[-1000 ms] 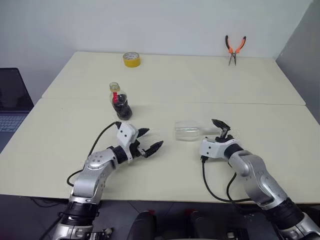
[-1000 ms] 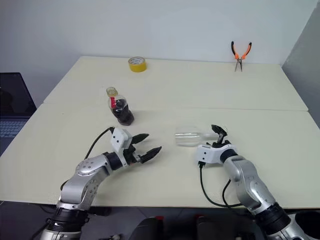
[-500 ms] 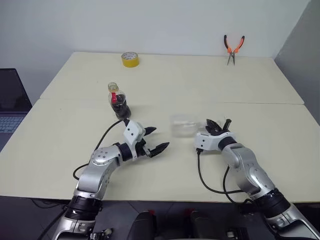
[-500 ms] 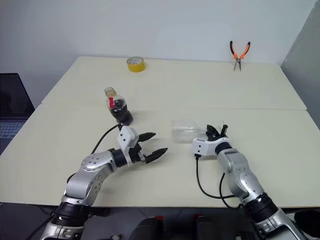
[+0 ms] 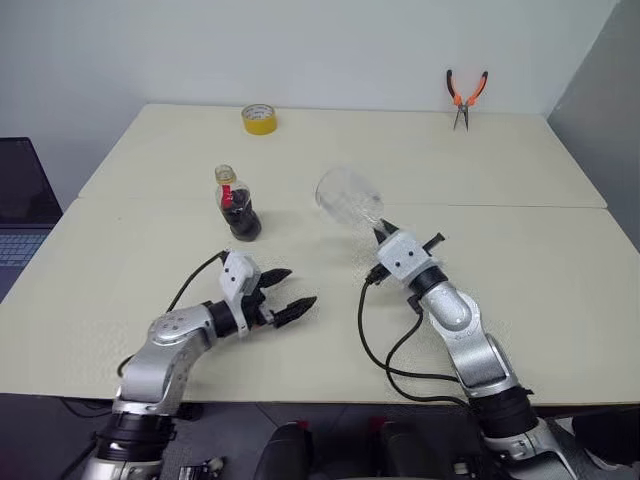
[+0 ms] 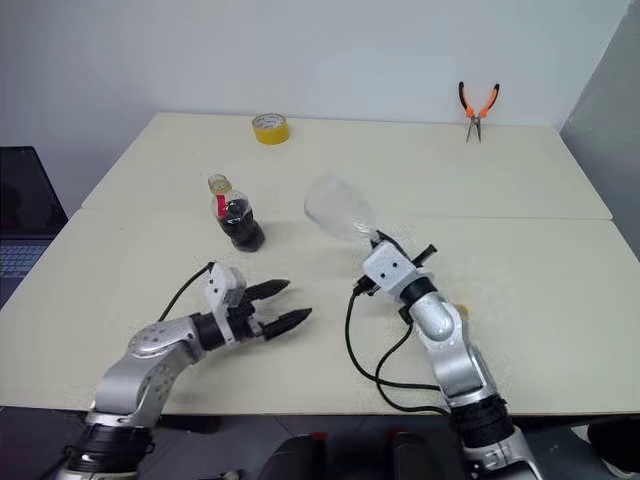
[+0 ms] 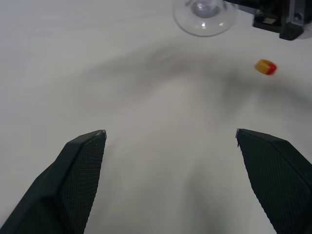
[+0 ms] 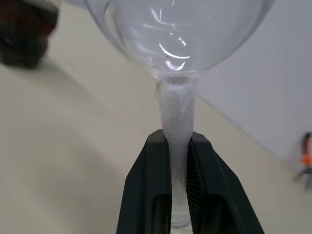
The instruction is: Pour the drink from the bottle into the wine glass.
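The wine glass [image 5: 348,197] hangs tilted above the table's middle, its clear bowl up and to the left. My right gripper [image 8: 176,139] is shut on its thin stem, seen from above at the right gripper [image 5: 384,234]. The bottle [image 5: 237,200] stands upright farther left, with the dark drink [image 5: 243,218] in its round lower part and a red label on the neck. Nearer the front edge, my left gripper [image 5: 298,288] hovers open and empty, a short way in front of the bottle. The left wrist view shows the glass [image 7: 204,19] ahead.
A small yellow-and-red piece [image 7: 265,67] lies on the cream table [image 5: 520,300] near my right arm. A yellow tape roll [image 5: 259,118] and orange-handled pliers [image 5: 468,95] sit at the far edge. A laptop [image 5: 20,210] lies beyond the table's left side.
The glass lay on its side on the table; my right gripper shut on its stem, lifted it and swung it left while rolling. My left gripper drew back to the left, still open.
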